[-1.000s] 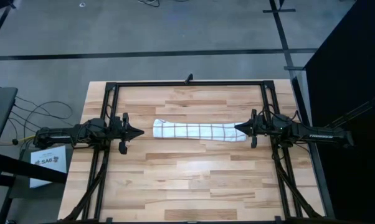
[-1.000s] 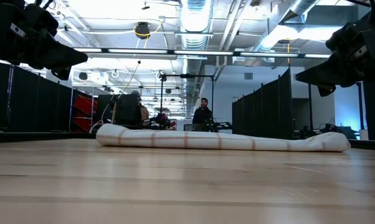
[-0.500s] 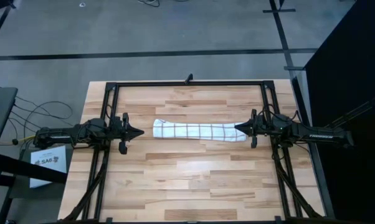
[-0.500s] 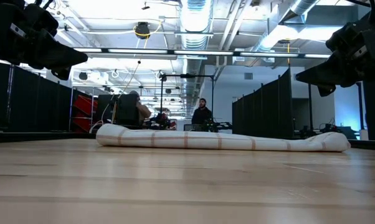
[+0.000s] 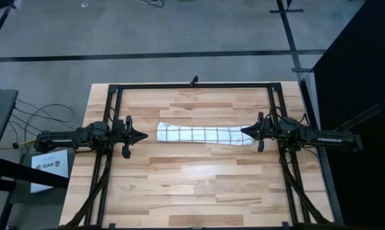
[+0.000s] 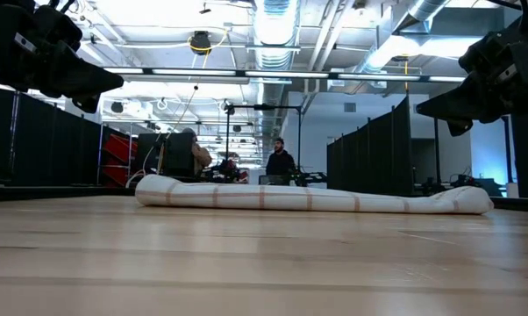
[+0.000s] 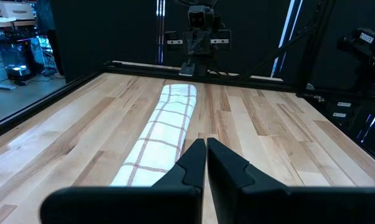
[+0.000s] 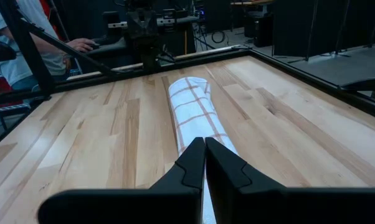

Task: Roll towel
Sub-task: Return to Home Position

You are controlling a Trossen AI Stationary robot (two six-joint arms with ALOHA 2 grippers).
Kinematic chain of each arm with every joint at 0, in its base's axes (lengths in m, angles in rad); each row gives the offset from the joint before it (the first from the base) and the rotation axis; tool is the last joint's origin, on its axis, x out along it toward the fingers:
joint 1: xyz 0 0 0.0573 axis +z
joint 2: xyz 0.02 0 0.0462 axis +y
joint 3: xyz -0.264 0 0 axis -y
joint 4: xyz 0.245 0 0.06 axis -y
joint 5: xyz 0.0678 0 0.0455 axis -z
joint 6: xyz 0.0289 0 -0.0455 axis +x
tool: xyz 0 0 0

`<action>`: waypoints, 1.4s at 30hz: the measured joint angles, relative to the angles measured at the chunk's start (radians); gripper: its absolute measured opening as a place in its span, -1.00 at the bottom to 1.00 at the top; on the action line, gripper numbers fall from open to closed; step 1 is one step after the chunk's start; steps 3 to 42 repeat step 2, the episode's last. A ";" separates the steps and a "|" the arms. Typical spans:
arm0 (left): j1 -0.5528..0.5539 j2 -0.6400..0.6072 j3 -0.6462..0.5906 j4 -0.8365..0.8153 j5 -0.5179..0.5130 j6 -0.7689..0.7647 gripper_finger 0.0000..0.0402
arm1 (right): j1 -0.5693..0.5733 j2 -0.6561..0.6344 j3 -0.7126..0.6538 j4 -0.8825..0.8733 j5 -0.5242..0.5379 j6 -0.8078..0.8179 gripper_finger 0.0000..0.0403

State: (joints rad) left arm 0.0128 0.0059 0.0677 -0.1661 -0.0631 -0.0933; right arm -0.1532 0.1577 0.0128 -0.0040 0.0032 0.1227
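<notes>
The towel (image 5: 204, 135) lies rolled into a long white tube with a thin dark grid, stretched left to right across the middle of the wooden table; it also shows in the low view as a towel roll (image 6: 308, 199). My left gripper (image 5: 145, 135) hovers shut just off the roll's left end, above the table (image 6: 106, 83). My right gripper (image 5: 243, 131) hovers shut over the roll's right end, clear of it (image 6: 426, 105). Each wrist view looks along the roll past shut fingers (image 7: 205, 163) (image 8: 204, 160).
A black metal frame (image 5: 192, 85) runs round the table's far and side edges. Bare wood lies in front of and behind the roll. A person's hand (image 8: 81, 45) and other people show in the room beyond the table.
</notes>
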 joint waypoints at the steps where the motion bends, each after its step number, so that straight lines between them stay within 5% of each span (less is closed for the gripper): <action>1: 0.000 0.000 0.000 0.000 0.000 0.000 -1.00 | 0.000 0.000 0.000 0.000 0.000 0.000 -1.00; 42: 0.000 0.000 0.000 0.000 0.000 0.000 -1.00 | 0.000 0.000 0.000 0.000 0.000 0.000 -1.00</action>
